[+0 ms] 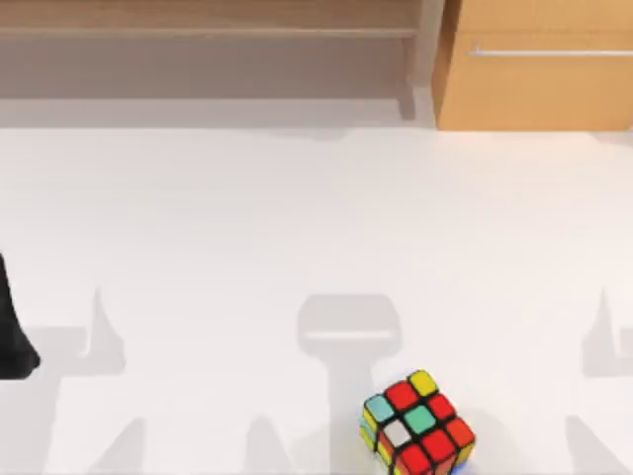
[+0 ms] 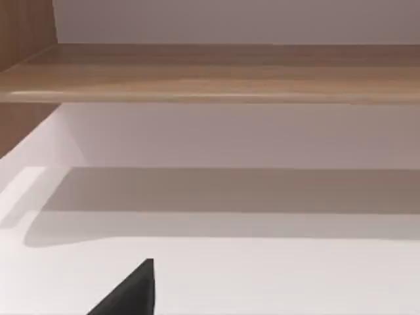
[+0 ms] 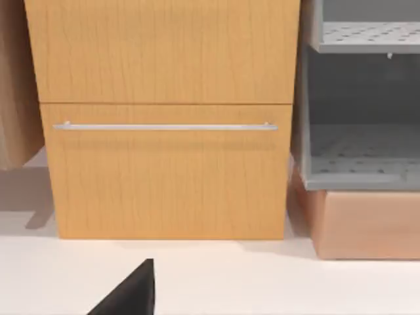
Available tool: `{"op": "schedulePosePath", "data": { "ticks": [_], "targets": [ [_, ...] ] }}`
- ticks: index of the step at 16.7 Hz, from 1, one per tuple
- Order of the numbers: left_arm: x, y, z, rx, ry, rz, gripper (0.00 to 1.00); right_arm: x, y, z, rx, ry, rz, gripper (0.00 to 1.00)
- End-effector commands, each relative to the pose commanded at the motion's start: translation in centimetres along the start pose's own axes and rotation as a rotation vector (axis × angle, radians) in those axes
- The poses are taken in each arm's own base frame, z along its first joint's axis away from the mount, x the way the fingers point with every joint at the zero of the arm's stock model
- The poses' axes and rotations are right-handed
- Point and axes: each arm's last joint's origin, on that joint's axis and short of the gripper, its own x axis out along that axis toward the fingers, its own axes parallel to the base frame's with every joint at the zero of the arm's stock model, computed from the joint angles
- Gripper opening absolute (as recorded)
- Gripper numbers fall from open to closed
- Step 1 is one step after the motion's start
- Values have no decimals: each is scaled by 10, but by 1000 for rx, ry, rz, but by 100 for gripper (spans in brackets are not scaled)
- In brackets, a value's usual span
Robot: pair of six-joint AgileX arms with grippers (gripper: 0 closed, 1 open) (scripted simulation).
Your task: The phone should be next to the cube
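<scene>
The cube sits on the white table near the front edge, right of centre, with red, green, yellow, white and light-blue stickers on top. A dark flat shape with a rounded corner, which is part of my left gripper, shows at the table's far left and is cut off by the edge of the top view. It is far from the cube. A black part of my left gripper pokes into the left wrist view above bare table. A black part of my right gripper does the same in the right wrist view.
A long wooden shelf runs along the back. A wooden cabinet with a silver handle stands at the back right. Beside it are a grey perforated rack and a wooden block.
</scene>
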Motion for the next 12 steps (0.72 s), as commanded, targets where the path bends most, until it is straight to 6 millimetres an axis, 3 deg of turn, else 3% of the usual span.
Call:
{"op": "schedulePosePath", "data": {
  "ticks": [5,9,12],
  "targets": [
    [1,2,7,-8,46,24,100,0,0,0,0,0,0,100],
    [11,7,30,-42,205,81,100,0,0,0,0,0,0,100],
    [31,14,52,-87,384,128,100,0,0,0,0,0,0,100]
  ]
}}
